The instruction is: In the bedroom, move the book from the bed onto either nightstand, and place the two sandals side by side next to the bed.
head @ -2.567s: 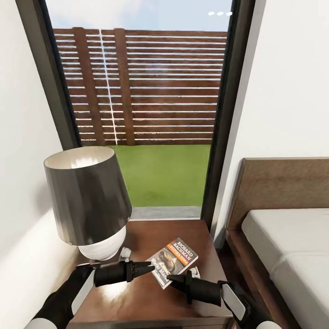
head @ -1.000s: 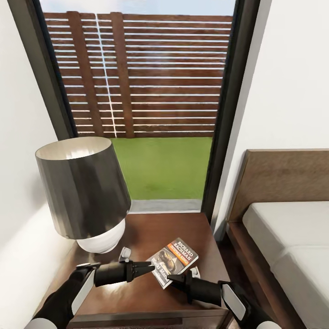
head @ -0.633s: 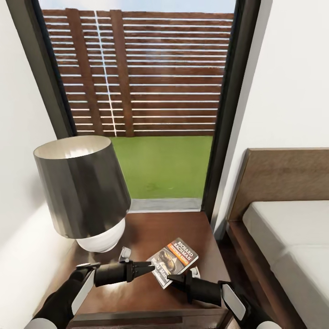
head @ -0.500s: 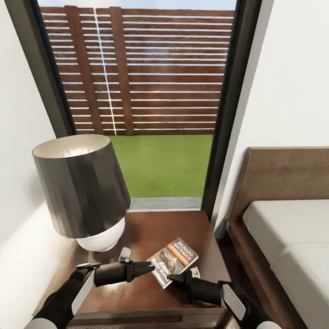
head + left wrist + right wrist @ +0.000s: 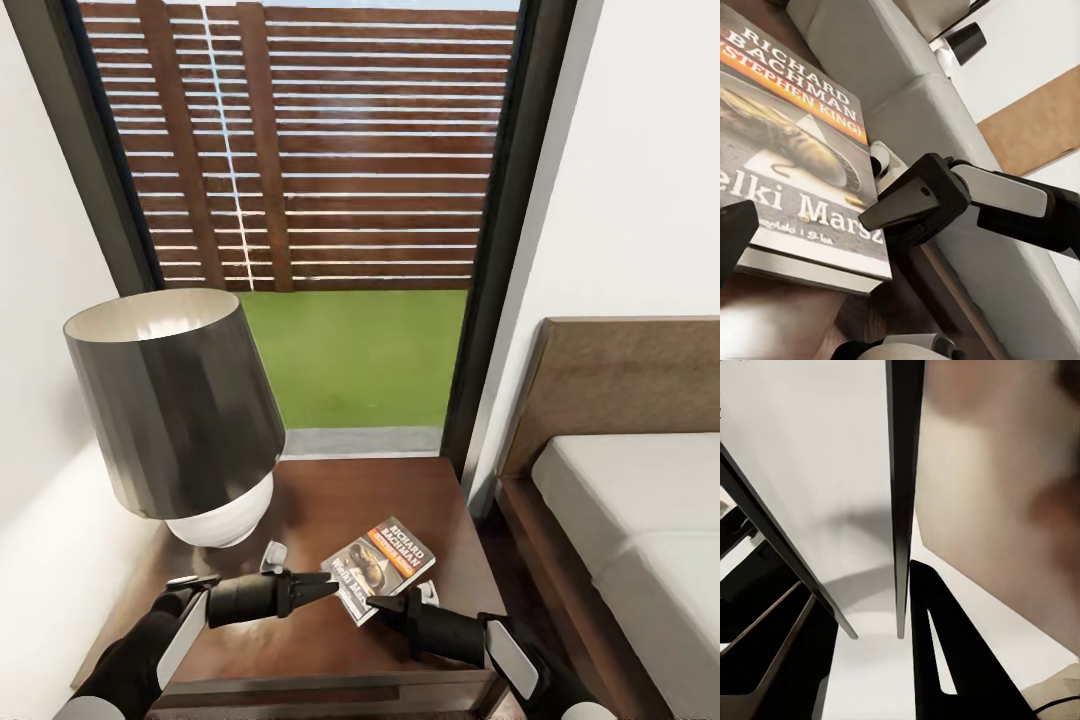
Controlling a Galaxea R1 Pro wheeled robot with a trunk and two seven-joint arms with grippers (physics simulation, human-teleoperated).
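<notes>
Dark orange-banded book (image 5: 379,567) — held in right gripper, above nightstand (image 5: 330,500)

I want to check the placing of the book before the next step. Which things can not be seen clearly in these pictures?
- Book, head view: the right gripper covers its near corner, so the grip is partly hidden.
- Right wrist view: the close surface is blurred.
- Nightstand: the front is cut off at the picture's bottom edge.
- Lamp: the shade hides the upper base.
- Bed: cut off at the right edge.

The book (image 5: 379,566) is held by the right gripper over the nightstand (image 5: 340,500), lamp (image 5: 175,405) left, bed (image 5: 640,520) right.
</notes>
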